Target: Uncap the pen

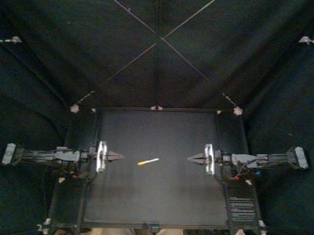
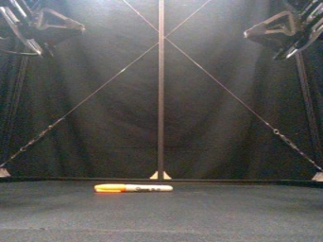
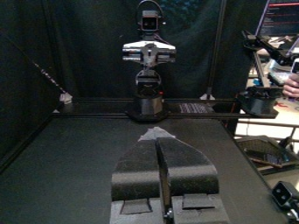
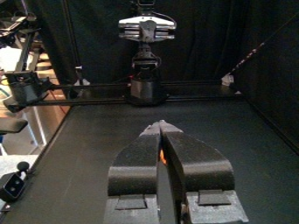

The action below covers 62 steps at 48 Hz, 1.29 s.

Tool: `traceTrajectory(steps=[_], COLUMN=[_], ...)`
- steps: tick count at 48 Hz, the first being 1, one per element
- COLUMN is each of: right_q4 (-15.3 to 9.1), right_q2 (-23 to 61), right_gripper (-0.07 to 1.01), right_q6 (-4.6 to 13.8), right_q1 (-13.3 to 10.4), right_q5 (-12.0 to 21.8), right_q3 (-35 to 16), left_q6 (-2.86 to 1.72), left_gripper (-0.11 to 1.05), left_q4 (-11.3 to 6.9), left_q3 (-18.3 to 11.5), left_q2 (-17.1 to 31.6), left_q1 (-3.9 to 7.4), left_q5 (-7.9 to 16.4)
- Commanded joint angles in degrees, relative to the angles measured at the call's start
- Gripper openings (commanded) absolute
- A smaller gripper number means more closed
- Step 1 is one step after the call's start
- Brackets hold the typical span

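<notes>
A marker pen point(image 1: 147, 162) lies flat near the middle of the black table, slightly slanted. In the front view the pen point(image 2: 132, 188) shows an orange cap on its left end and a white barrel with dark print. My left gripper point(image 1: 117, 158) hovers to the pen's left, jaws pressed together and holding nothing. My right gripper point(image 1: 194, 159) faces it from the pen's right, also shut and holding nothing. Both point at each other, with the pen between and below them. Each wrist view shows its own shut jaws, left gripper point(image 3: 156, 133) and right gripper point(image 4: 160, 128), with a bit of the pen's orange showing between the right gripper's jaws.
The left wrist view shows the right arm point(image 3: 147, 61) straight ahead across the table, and the right wrist view shows the left arm point(image 4: 146, 39) the same way. In the front view both arms point(image 2: 36, 23) hang high above the table.
</notes>
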Motion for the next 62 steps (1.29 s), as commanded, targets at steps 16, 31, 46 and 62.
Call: traceTrajectory(steps=[16,31,46,62], right_q4=[-0.6,-10.0,-14.2,-14.2], right_q2=[19.7,43.8,59.2,63.9], right_gripper=[0.00,0.06,0.36,0.66], right_q6=[-0.09,0.09,-0.35,-0.26], right_q1=[-8.2,-10.3,-10.0,-8.3], right_q5=[0.1,7.3,18.2,21.4], right_q3=[-8.3,-22.2,-34.3,-38.8], left_q6=[0.26,0.35,0.35,0.26], left_gripper=[-0.03,-0.03,-0.03,-0.03], left_q4=[-0.09,0.09,0.00,-0.18], left_q3=[1.8,1.8,2.0,2.5], left_q2=[5.9,15.3,17.0,17.0], left_q1=[-0.44,-0.53,-0.62,-0.62], left_q5=[0.4,2.7,5.9,7.5])
